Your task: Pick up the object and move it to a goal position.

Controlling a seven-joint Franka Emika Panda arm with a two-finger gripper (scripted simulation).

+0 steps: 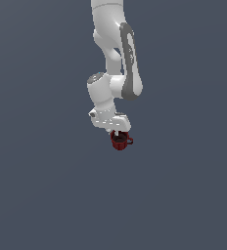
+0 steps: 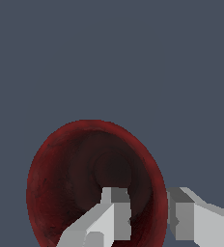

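Observation:
The object is a small dark red mug (image 1: 120,142) with a dark inside and a loop handle pointing to the exterior view's right. It sits directly under the white gripper (image 1: 118,133), which points downward and is much larger than it. In the wrist view the mug (image 2: 61,173) is seen from above, its mouth filling the lower half. My gripper (image 2: 149,217) straddles the mug's wall: one finger (image 2: 115,214) is inside the cup, the other (image 2: 182,219) is outside against the rim. The jaws are closed on that wall.
Plain dark grey-blue ground lies all around the mug in both views. The white arm (image 1: 116,58) comes down from the top of the exterior view. No other objects show.

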